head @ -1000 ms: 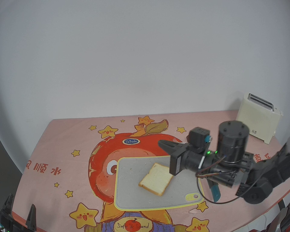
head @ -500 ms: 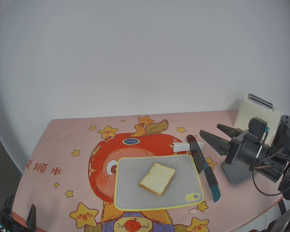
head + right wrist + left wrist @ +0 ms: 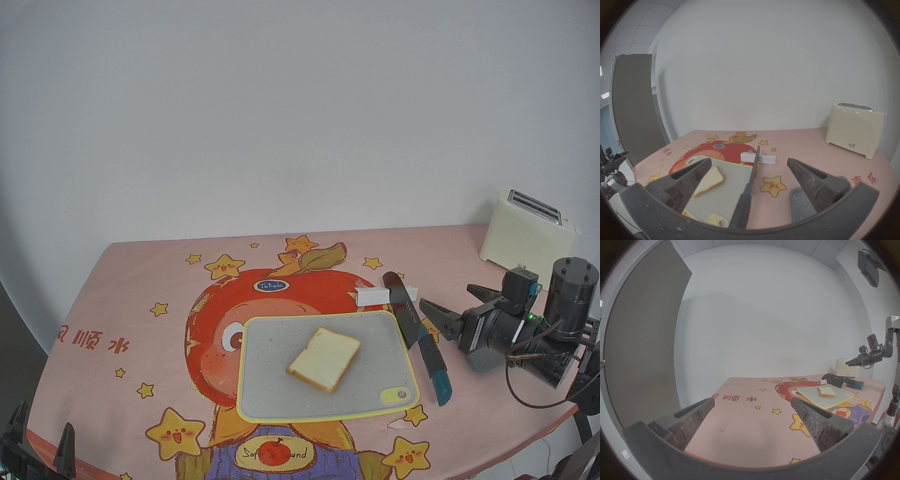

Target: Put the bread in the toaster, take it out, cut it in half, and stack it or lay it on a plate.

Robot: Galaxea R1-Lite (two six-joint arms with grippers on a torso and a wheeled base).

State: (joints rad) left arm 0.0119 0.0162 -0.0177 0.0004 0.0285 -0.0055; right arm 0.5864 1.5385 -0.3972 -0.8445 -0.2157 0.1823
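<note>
A square slice of bread [image 3: 324, 367], pale with a tan crust, was laid flat on the rounded, yellow-rimmed grey cutting board [image 3: 269, 400]. A dark-bladed knife [image 3: 415, 334] was propped on a white block [image 3: 372, 296] just beside the board. The right gripper [image 3: 449, 296] was held wide open and empty over a grey plate [image 3: 480, 364], near the cream toaster [image 3: 528, 234]. The left gripper [image 3: 752, 400] was likewise spread wide, with nothing held.

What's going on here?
Nothing is held. A whole slice of white bread lies uncut on the grey, yellow-rimmed cutting board. The right gripper hovers, fingers open, just right of the black-bladed, teal-handled knife, whose blade rests on a small white block. The left gripper sits open by the pink printed table's near left corner. The cream toaster stands far right.
</note>
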